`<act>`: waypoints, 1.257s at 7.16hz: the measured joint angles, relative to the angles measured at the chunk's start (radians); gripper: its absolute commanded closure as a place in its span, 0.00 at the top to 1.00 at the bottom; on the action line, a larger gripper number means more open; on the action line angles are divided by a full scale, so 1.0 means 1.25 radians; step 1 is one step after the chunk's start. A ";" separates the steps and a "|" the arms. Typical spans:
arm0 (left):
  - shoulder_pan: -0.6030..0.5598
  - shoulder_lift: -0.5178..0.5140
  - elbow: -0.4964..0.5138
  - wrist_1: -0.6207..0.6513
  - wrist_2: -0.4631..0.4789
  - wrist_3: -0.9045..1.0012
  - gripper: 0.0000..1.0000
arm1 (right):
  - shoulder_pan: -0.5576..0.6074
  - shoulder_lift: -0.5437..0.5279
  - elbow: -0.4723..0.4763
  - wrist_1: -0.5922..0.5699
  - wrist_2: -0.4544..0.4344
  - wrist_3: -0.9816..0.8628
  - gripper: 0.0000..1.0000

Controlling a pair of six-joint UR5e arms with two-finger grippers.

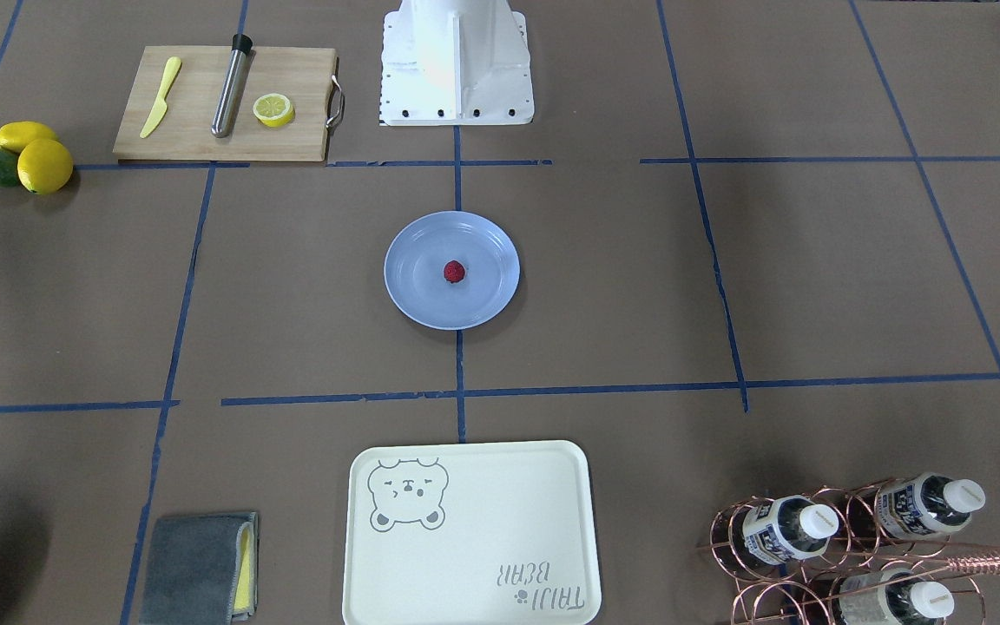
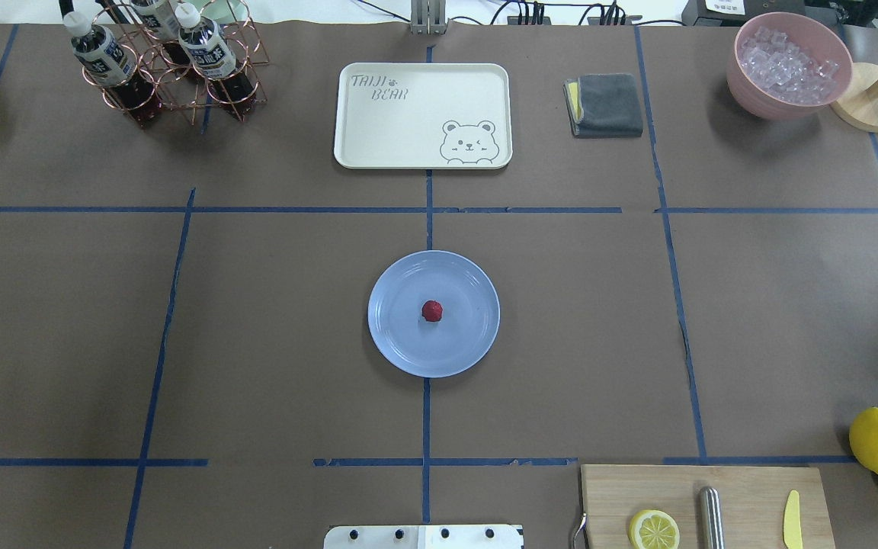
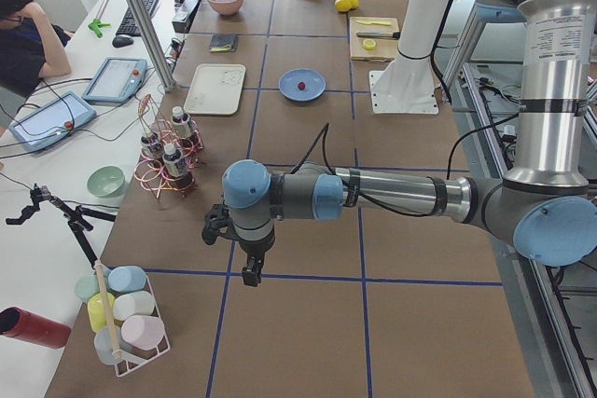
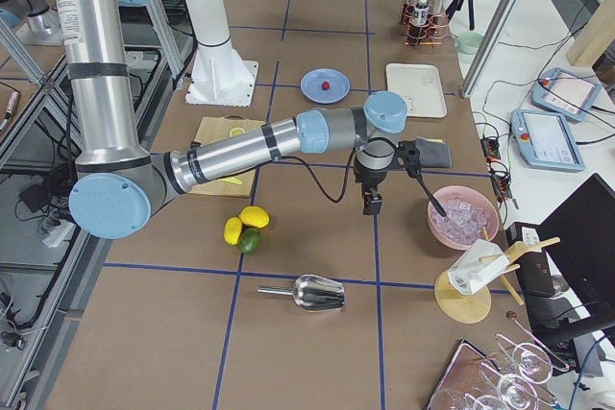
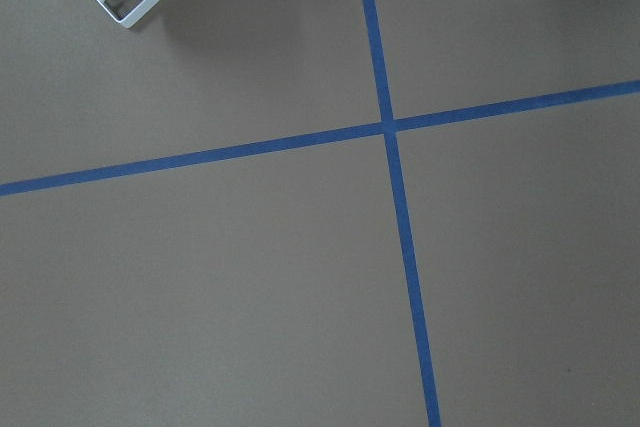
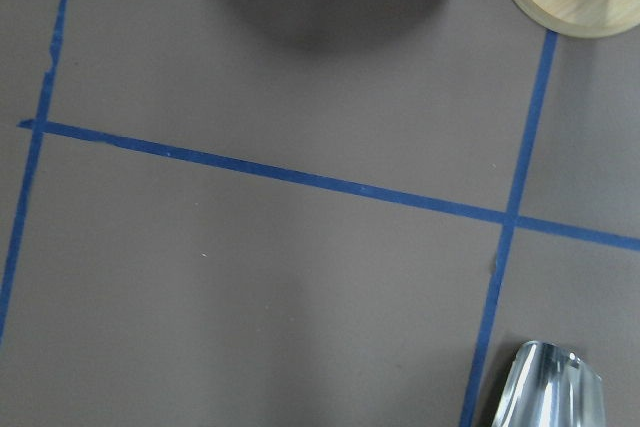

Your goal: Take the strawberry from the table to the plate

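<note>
Overhead exterior view showed the small dark-red bumpy strawberry (image 2: 432, 310) lying at the centre of the round, glossy light-blue plate (image 2: 401, 347). The plate stood mid-table on the brown-paper-covered table (image 2: 294, 320), straddling a blue tape line.

The berry read as roundish, with no long axis to speak of.

Neither gripper appeared in this view. The left gripper (image 3: 250, 272) showed only in the exterior left view and hung over bare paper far out past the plate's 9 o'clock. The right gripper (image 4: 370, 205) showed only in the exterior right view and hung far out past the plate's 3 o'clock. Both were well apart from the plate, and neither could be called the nearer with confidence. Whether either set of jaws was open or closed could not be told, though nothing was seen held in either. Both wrist views showed mostly paper and tape beneath.

Judgement: the placement appeared already made, and no further pick seemed called for.

Room about the plate was ample. The cream rectangular bear tray (image 2: 378, 130) lay at 12 o'clock and the wooden cutting board (image 2: 751, 488) at 5 o'clock, both well apart from it.
</note>
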 measured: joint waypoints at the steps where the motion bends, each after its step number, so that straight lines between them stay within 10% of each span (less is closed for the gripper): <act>1: 0.000 0.001 0.002 0.000 -0.003 0.000 1.00 | 0.023 -0.031 -0.003 0.011 0.001 -0.002 1.00; 9: 0.002 -0.007 0.013 -0.002 -0.007 -0.008 1.00 | 0.130 -0.092 -0.096 0.141 0.020 -0.078 1.00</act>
